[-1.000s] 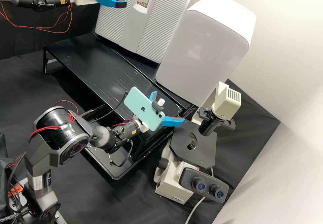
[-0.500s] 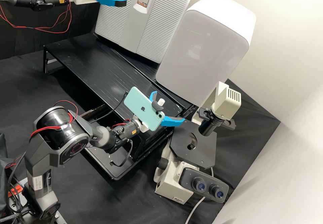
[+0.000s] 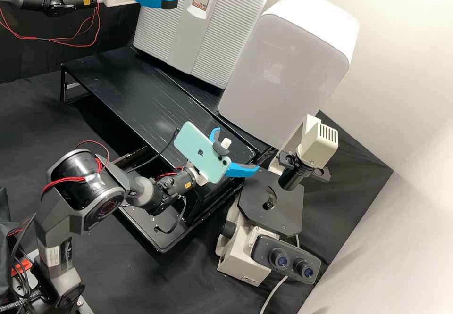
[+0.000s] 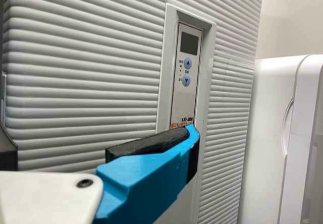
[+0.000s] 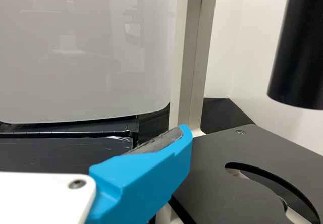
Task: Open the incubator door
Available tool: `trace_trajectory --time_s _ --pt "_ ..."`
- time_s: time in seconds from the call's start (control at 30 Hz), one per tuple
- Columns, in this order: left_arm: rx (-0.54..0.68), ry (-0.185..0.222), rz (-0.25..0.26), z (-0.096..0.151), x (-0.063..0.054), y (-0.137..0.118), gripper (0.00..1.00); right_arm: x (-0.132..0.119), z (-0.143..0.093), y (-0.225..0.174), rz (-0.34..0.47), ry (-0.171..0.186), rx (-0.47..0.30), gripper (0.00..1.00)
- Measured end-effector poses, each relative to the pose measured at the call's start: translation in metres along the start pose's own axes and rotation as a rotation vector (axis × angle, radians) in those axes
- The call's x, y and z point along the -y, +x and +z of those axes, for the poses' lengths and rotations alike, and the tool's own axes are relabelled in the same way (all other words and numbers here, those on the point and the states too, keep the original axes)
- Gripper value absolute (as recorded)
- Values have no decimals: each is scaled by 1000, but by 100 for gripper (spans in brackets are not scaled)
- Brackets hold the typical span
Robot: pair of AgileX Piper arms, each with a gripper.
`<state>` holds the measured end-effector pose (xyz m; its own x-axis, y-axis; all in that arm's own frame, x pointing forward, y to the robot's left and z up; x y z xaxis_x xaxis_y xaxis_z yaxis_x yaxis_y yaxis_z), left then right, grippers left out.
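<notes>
Presumably to catch its edge, the left claw [image 4: 101, 142] is held spread before the incubator door [image 3: 163, 31], the spread right claw [image 3: 237, 149] well clear.

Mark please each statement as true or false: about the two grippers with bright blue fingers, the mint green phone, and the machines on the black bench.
1. The left gripper is at the front of the light grey, ribbed incubator. True.
2. The right gripper is closed on the flat black microscope stage. False: the right gripper is open and holds nothing.
3. The white, box-shaped appliance with a smooth grey front stands between the incubator and the cream-coloured microscope. True.
4. The mint green phone is mounted on the left arm. False: the phone is on the right arm.
5. Two round blue buttons are on the incubator's front panel. True.
</notes>
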<state>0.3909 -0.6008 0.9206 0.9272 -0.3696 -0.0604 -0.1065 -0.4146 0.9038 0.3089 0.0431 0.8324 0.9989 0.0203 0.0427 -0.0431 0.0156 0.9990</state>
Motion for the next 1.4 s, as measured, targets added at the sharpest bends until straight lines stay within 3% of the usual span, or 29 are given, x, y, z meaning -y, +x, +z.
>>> trace_trajectory --time_s 0.5,1.4 --pt "1 -21 5 3 0 1 0 0 0 0 0 0 0 100" --pt "-1 -23 -3 4 2 -2 0 0 0 0 0 0 0 100"
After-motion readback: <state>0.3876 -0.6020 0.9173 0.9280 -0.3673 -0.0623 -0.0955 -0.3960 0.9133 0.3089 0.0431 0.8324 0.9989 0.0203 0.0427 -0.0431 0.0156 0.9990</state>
